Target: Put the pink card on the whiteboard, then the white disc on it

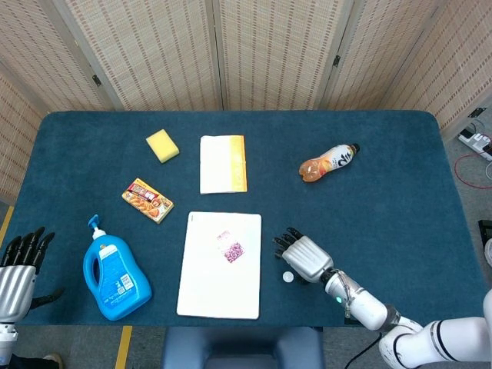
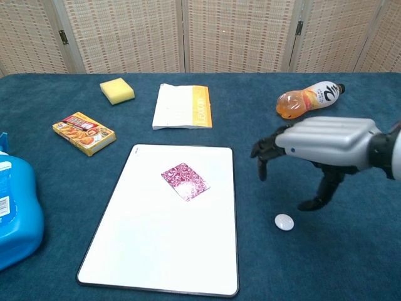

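The pink patterned card [image 1: 231,247] [image 2: 185,181] lies flat on the upper part of the whiteboard [image 1: 207,296] [image 2: 150,251], with nothing touching it. A small white disc [image 1: 287,277] [image 2: 284,221] rests on the blue cloth just right of the board. My right hand [image 1: 300,256] [image 2: 313,150] hovers over the disc, fingers spread and curved downward, holding nothing. My whole left hand [image 1: 19,265] shows at the left edge of the head view, open, off the table.
A blue detergent bottle [image 1: 114,275] stands left of the board. Behind it lie an orange snack box [image 1: 147,200], a yellow sponge [image 1: 162,145], a white and orange booklet [image 1: 223,163] and an orange drink bottle [image 1: 328,162] on its side.
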Motion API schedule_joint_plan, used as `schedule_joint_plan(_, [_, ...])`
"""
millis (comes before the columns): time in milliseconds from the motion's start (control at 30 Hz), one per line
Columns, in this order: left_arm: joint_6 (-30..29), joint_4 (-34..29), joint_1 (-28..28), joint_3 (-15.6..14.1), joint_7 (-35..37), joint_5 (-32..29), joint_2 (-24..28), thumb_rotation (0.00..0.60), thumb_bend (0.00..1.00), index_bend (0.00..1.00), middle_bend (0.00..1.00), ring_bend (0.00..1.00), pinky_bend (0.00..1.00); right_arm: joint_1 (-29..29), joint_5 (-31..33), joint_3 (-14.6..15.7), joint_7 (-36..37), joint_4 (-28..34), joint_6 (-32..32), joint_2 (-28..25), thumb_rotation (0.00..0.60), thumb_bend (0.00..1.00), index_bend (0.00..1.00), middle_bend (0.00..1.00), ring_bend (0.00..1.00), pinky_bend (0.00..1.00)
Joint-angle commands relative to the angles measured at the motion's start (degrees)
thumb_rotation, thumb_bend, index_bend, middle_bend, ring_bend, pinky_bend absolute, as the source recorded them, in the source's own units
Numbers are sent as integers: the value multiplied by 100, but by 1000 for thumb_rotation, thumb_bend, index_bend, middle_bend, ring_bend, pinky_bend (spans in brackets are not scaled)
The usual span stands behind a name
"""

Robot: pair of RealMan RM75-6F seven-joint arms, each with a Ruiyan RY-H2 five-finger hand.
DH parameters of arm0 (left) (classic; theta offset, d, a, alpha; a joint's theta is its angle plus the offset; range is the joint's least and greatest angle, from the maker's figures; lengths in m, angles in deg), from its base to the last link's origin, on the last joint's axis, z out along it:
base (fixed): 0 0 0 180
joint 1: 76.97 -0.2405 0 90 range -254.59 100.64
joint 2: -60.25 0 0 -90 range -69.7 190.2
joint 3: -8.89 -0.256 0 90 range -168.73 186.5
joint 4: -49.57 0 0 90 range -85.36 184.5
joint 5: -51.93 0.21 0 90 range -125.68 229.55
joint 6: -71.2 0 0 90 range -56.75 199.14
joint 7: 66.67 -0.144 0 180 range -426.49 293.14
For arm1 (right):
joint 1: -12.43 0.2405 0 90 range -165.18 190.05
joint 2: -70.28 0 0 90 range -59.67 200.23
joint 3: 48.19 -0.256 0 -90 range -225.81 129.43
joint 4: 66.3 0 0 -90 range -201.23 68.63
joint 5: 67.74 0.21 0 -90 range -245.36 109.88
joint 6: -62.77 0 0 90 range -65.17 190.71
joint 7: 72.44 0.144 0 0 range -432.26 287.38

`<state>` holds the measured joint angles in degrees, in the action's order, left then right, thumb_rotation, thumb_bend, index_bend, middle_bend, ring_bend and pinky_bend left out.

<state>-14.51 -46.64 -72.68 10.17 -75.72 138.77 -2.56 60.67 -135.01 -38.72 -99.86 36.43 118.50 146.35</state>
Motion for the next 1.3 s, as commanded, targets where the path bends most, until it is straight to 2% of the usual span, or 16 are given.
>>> schedule_joint_plan(33, [-23,-24,-13,-5,-18,5,14,600,133,61,0,0,0,-148,-167,110,42,-119,-32,17,600,234,339,167,142,84])
schedule_joint_plan(467, [-75,33,-102,-49,81,-28,33,600,134,61,0,0,0,-335,-275,-60,-81,-685,-403,584,600,235,345,175,143,84])
schedule_joint_plan(967, [-50,168,-118,-54,208,-44,-13,600,133,61,0,0,0,-401,-223,-285,-377,-798,-548,719,600,237,412,203,151,84])
schedule_joint_plan(1300, [-49,243,-124,-52,253,-42,-37,600,133,64,0,0,0,-432,-178,-384,-523,-852,-604,801,600,281,439,218,159,85])
